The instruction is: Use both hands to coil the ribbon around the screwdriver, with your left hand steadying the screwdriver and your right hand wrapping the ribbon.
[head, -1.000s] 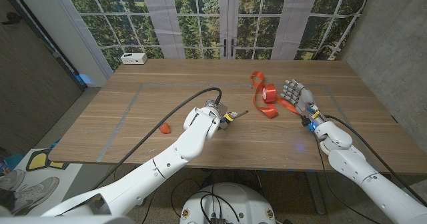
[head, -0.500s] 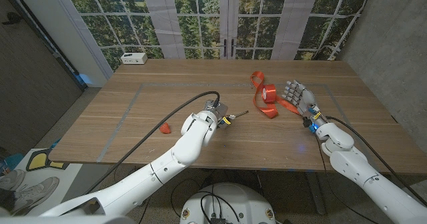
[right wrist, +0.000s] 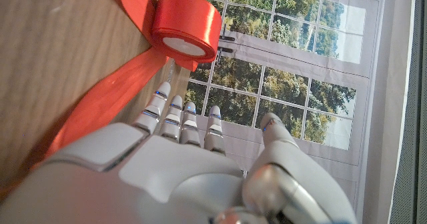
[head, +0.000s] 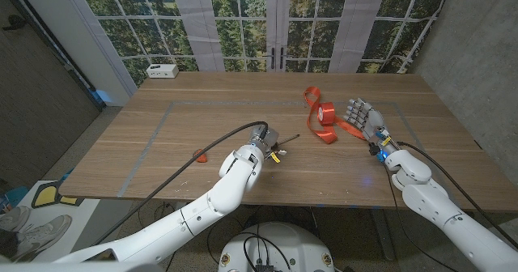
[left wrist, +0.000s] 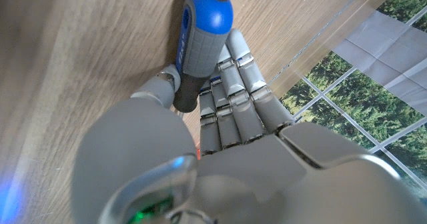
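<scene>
A wide wooden counter (head: 202, 118) carries the work. The robot's left hand (head: 261, 139) grips one blue-and-black-handled screwdriver (left wrist: 200, 37) near the middle of the counter, toward its front edge, its thin metal shaft pointing toward the ribbon. Over the past second the left arm has sunk a little toward the counter, taking the screwdriver with it, while its cable now partly hides a small red scrap (head: 200, 152) lying near the front left of the counter. That shift brings the screwdriver no closer to the ribbon but probably sets up the wrapping, though no wrapping has begun. One bright red ribbon roll (head: 325, 123) stands on the right half of the counter, with a loose tail curling toward the far edge and another strip running under the right hand (head: 364, 120). The right hand has stayed just beside the roll, fingers spread and holding nothing. One small white box (head: 163, 70) sits at the far left corner. In total: one screwdriver, one ribbon roll, one red scrap, one white box.
</scene>
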